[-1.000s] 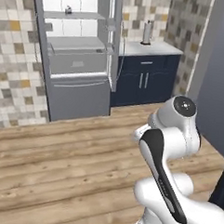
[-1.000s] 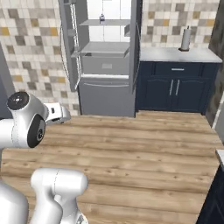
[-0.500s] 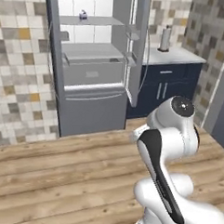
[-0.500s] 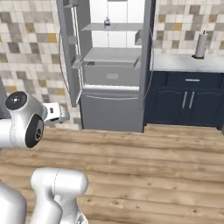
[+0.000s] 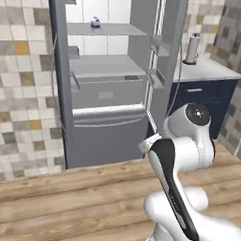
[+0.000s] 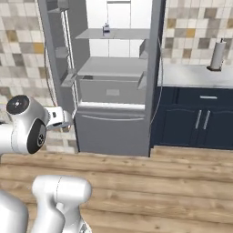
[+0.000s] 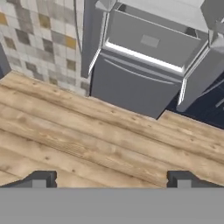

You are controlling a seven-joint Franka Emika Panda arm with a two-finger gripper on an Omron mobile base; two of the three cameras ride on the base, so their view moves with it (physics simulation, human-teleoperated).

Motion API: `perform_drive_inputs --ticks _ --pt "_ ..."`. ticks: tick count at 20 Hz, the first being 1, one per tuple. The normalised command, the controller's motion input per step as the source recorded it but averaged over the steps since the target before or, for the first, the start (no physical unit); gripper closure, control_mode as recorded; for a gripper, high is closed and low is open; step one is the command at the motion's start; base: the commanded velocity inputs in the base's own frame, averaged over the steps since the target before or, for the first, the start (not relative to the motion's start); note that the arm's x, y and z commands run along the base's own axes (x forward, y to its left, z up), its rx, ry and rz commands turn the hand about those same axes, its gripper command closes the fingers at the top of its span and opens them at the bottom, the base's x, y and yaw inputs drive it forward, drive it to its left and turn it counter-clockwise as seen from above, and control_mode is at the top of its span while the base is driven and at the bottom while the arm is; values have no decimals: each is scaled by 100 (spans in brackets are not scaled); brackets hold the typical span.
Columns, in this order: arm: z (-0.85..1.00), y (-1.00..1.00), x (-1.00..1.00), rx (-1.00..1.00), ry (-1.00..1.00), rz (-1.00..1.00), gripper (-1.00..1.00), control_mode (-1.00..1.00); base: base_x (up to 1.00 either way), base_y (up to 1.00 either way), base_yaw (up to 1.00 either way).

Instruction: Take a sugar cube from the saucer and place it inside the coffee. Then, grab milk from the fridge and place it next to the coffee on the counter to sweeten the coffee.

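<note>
Jaws (image 7: 109, 177) spread wide, nothing between them. The two dark fingertips (image 7: 40, 178) sit far apart at the bottom of the hand view, bare wood floor (image 7: 78, 140) under and ahead of them.

Fridge (image 5: 111, 92) stands open straight ahead of the jaws, well apart from them. Both doors are swung out; its grey lower drawer front (image 7: 131, 89) is the nearest part, just past the floor planks. In the hand view the drawer sits above the jaws, centred slightly to the right.

Milk (image 5: 95, 23) is a small white carton with a dark patch on the upper fridge shelf (image 6: 113, 34), far above and beyond the jaws, clear of the white back wall. It looks upright; too small to tell more. It also shows in the right base view (image 6: 106, 30), near the middle of that shelf.

Worktop (image 6: 195, 75) runs right of the fridge over dark blue cabinets (image 6: 195, 123), well off to the jaws' right. A paper towel roll (image 6: 217, 55) stands on it near the wall.
</note>
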Motion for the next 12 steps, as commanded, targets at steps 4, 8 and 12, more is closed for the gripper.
perform_drive_inputs --ticks 4,8,12 --pt "0 0 0 0 0 0 -100 100 100 0 0" --pt "0 0 0 0 0 0 -100 100 100 0 0" --pt "0 0 0 0 0 0 -100 100 100 4 0"
